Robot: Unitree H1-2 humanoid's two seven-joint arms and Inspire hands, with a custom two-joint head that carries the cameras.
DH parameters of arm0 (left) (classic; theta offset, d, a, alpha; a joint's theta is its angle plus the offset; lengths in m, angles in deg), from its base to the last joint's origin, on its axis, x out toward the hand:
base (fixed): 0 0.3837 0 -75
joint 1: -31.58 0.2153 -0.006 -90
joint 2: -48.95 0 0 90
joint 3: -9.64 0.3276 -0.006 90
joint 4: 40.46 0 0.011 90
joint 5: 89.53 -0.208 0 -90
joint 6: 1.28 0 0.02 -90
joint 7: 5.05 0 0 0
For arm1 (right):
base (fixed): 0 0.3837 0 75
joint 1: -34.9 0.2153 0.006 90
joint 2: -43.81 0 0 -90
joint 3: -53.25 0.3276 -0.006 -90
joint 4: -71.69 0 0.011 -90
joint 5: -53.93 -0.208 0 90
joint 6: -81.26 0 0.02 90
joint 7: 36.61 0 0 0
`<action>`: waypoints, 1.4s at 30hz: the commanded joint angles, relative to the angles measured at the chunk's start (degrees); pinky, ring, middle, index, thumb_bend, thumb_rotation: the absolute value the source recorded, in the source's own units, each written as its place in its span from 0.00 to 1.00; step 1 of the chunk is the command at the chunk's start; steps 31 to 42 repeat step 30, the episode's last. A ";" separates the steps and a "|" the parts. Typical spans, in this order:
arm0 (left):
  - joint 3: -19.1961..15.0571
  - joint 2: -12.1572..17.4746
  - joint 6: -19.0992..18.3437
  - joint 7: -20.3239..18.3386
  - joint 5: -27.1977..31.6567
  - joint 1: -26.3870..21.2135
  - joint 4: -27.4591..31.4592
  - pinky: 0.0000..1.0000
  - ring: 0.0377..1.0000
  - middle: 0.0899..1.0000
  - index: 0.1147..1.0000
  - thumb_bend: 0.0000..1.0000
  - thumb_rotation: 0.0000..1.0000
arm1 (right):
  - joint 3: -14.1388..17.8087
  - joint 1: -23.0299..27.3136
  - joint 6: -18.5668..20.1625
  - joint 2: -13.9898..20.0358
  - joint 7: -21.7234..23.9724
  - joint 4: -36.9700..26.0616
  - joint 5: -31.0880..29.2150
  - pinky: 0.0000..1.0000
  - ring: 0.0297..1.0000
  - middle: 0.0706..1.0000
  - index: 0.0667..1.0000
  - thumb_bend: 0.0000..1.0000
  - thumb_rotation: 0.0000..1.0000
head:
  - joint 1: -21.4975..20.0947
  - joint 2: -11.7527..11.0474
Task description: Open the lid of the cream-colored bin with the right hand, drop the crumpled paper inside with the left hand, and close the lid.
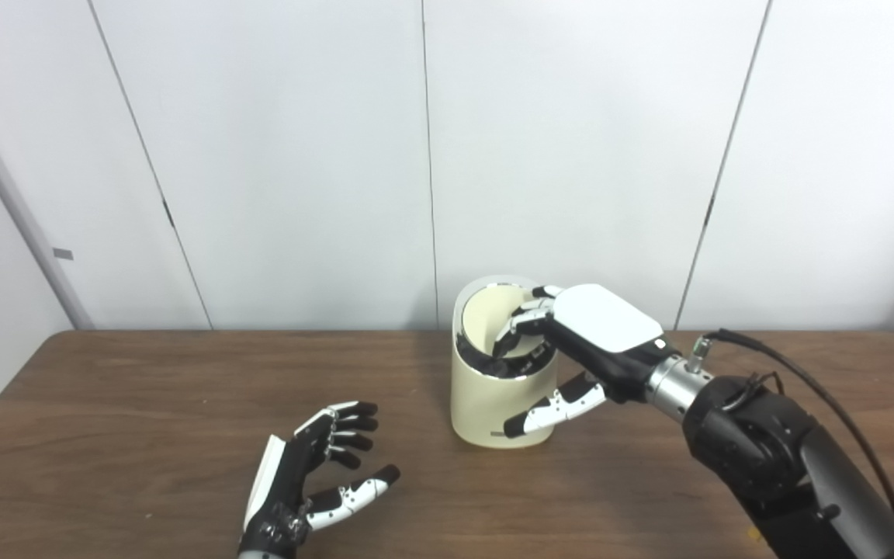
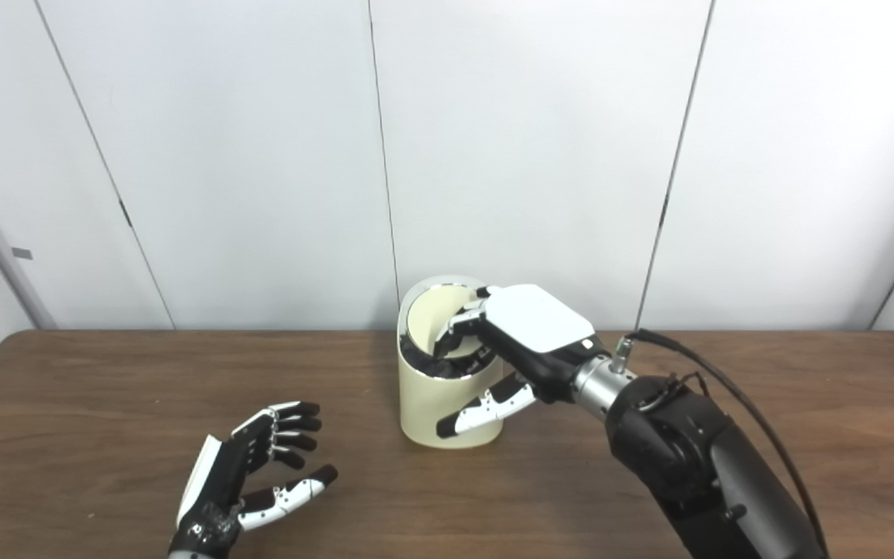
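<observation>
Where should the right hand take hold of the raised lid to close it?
On the lid's top edge, coming from the right, where the right hand already reaches over the bin. The lid stands nearly upright at the back, its free edge uppermost.

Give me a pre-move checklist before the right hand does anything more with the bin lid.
1. Lid raised, tilted up at the back: ok.
2. Right hand at the bin opening, fingers over the rim: ok.
3. Cream-colored bin upright on the table: ok.
4. Left hand open, clear of the bin, holding nothing: ok.
5. Crumpled paper inside the bin: cannot tell; none visible anywhere.
</observation>
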 commanded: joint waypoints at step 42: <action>-0.70 1.51 1.06 -1.29 2.17 -2.79 2.83 0.55 0.62 0.68 0.70 0.67 0.10 | 15.11 -15.26 -7.71 -2.26 -18.37 5.87 -15.39 0.75 0.86 0.94 0.95 0.80 0.33 | -1.05 0.13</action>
